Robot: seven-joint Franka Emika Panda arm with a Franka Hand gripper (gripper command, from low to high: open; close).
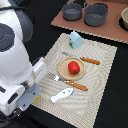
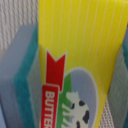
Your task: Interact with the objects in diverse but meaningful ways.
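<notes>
The yellow butter box (image 2: 80,60) stands right between the two grey-and-teal pads (image 2: 22,75) of the claw (image 2: 75,70), its long axis running along them, so the claw seems to pinch it. In the exterior view the arm hides the box, well apart from the tomato (image 1: 73,67) on the plate (image 1: 62,71).

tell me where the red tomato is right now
In the exterior view the red tomato sits on the tan plate in the middle of the placemat, between the two orange-handled utensils, with the white fish nearer the camera.
</notes>
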